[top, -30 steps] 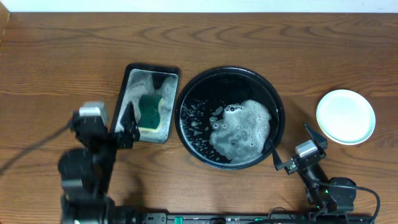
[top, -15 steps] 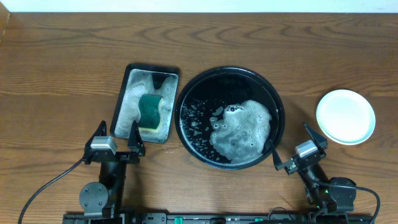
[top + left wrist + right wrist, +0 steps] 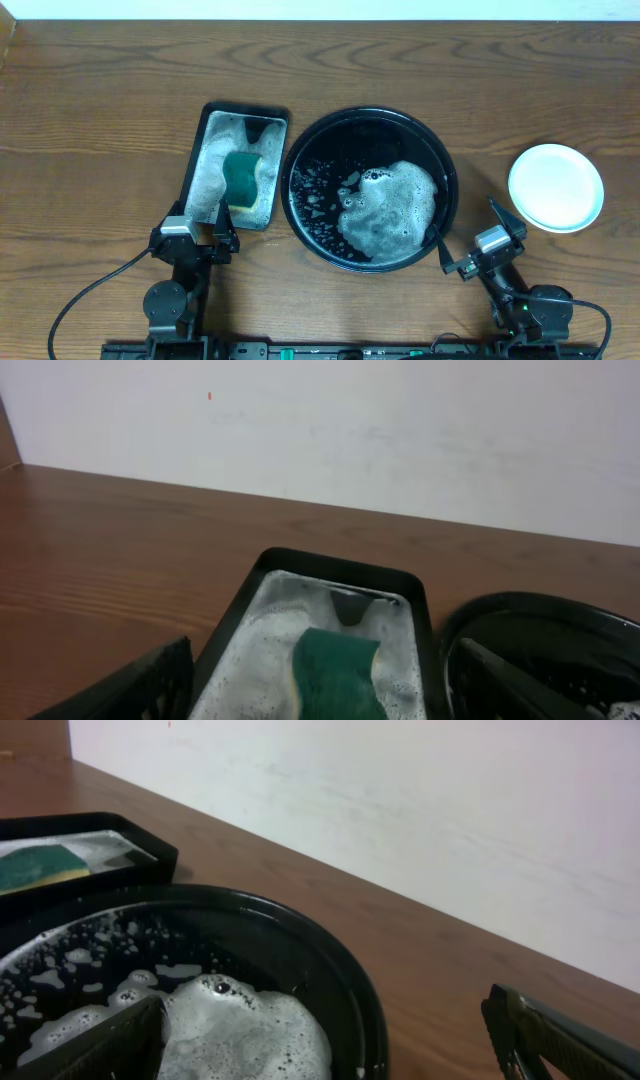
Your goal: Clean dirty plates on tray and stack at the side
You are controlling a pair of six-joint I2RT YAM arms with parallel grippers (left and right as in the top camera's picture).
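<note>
The round black tray (image 3: 322, 150) holds only white foam (image 3: 390, 210); no plate shows on it. A pale plate (image 3: 556, 187) lies at the far right on the table, with no red smear visible; I cannot tell if others lie under it. My left gripper (image 3: 195, 226) is open and empty at the near end of the sponge tray. In the left wrist view its fingers (image 3: 330, 695) frame the green sponge (image 3: 335, 665). My right gripper (image 3: 463, 220) is open and empty at the tray's near right rim, and its wrist view (image 3: 330, 1055) shows the rim (image 3: 345, 975) and foam.
A rectangular black sponge tray (image 3: 212, 118) with suds and a green sponge (image 3: 240, 178) stands left of the round tray. It also shows in the right wrist view (image 3: 95, 823). A white wall runs along the table's far edge.
My left arm has drawn back toward the table's front edge and shifted right, from beside the sponge tray to its near end. The right arm, tray and plate have not moved.
</note>
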